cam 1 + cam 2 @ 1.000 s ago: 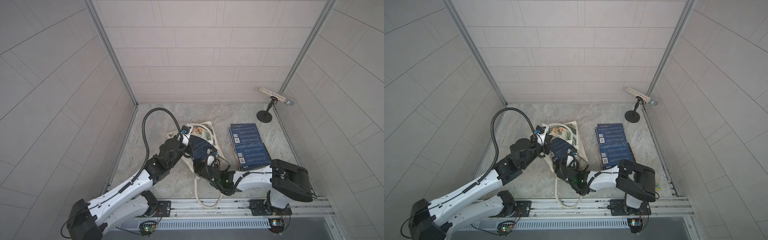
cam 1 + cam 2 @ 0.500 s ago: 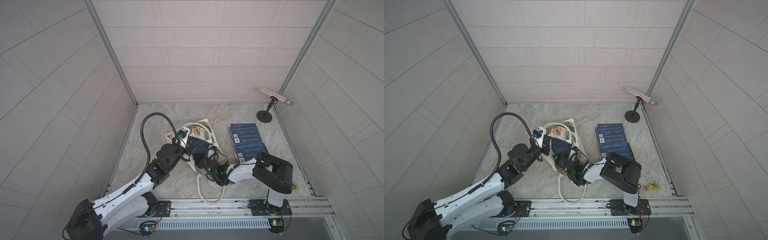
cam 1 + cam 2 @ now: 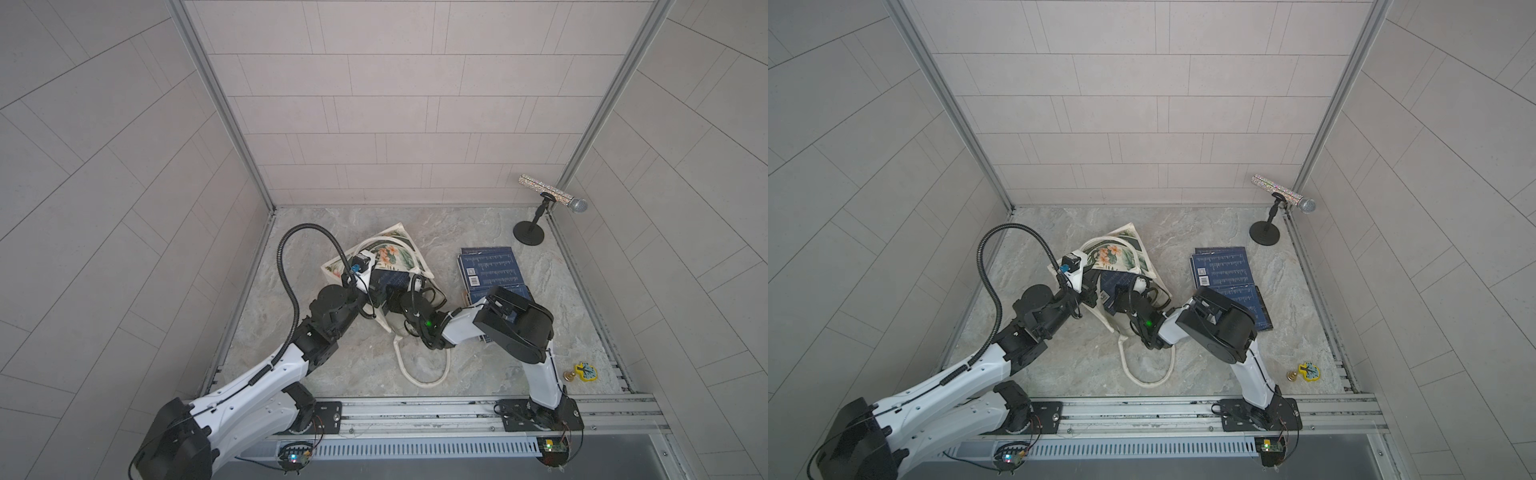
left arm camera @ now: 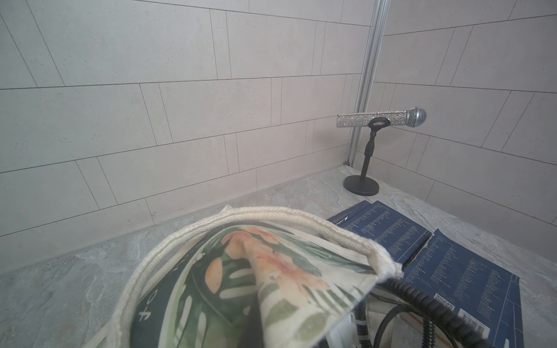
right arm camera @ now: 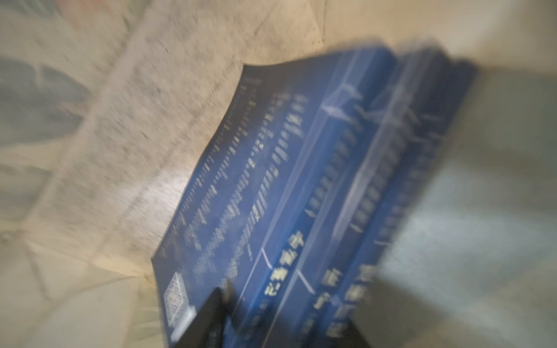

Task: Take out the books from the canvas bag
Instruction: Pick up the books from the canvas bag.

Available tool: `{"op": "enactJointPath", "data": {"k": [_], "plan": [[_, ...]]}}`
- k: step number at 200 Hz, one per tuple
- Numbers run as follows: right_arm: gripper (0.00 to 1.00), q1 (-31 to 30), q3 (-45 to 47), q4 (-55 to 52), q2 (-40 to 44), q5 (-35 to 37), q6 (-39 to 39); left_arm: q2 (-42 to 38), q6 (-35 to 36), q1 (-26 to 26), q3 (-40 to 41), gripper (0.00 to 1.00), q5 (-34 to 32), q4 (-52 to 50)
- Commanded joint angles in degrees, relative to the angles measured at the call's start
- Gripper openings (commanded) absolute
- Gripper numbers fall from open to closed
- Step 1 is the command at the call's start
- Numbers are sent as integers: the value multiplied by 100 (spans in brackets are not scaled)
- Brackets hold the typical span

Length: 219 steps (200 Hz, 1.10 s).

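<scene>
Nearest the rail, one rope handle [image 3: 419,374] of the canvas bag [image 3: 395,254] lies looped on the marble floor [image 3: 332,374]. A small yellow item [image 3: 586,372] sits near the right arm's base. The bag lies mid-floor, mouth facing the arms.

Right gripper [image 5: 292,304]: inserted in the mouth, fingers either side of the books in the bag [image 5: 271,195]. The wrist view is blurred, so whether it is clamped cannot be told. These navy covers carry white text lines, a white QR label [image 5: 176,289] and white spine characters, all unreadable.

Left gripper [image 3: 375,293]: jaws closed on the bag's upper cloth beside the mouth, holding it raised. The white lettering on the dark green band [image 4: 156,307] is partly visible and unreadable.

Farther right, apart from the bag, the books on the floor [image 3: 490,266] lie overlapped, showing QR and barcode labels. A glittered microphone [image 3: 548,194] on its stand occupies the far right corner.
</scene>
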<state>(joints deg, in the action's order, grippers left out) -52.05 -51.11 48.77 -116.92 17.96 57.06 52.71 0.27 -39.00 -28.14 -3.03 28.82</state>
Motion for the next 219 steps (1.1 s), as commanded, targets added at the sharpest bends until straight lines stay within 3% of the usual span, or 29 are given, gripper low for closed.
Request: {"op": "enactJointPath", "data": {"k": [1,59,99,164,219], "plan": [[35,66,45,-255,79,-145,-494,-243,-88,-64,-239,0,473,1027],[0,-164,483,-1267,1359,-61,-1062,-98,-32,-64,-652,0,-780,19],[0,-893,400,-3214,2493,804,-2093,117,-23,-70,-894,0,-1226,-467],[0,-1392,641,-4842,3735,1243,-2089,152,-40,-68,-943,0,-1139,-561],[23,-1312,849,-4551,3708,785,-2322,149,-83,-73,-928,0,-1051,-592]]}}
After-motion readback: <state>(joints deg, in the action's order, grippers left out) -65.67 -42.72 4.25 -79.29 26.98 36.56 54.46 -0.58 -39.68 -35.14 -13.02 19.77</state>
